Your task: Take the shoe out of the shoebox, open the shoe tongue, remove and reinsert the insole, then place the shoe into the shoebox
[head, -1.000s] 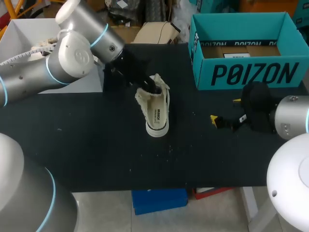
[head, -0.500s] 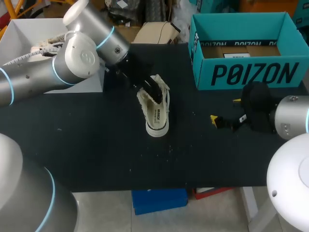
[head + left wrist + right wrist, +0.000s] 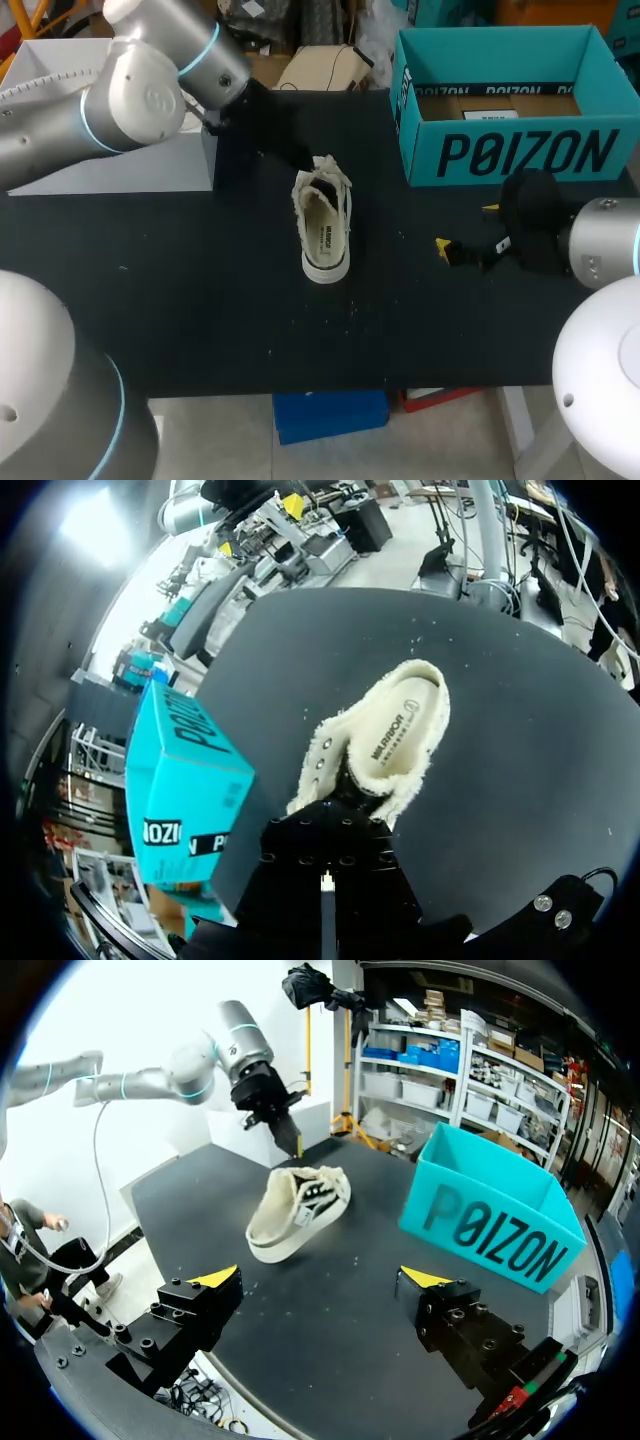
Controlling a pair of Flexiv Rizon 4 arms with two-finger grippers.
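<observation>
One shoe (image 3: 323, 228), frame centre, upright on the table (image 3: 200, 300), outside the shoebox (image 3: 520, 152) at upper right. Left gripper (image 3: 297, 157) has withdrawn from the shoe's opening toward upper left; its hold cannot be told. Right gripper (image 3: 320, 1278) spread, empty. Insole removal probably next.

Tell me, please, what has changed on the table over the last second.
The left gripper drew back out of the opening of the shoe, up and toward the table's far left. The shoe, the open right gripper and the shoebox kept their places.
</observation>
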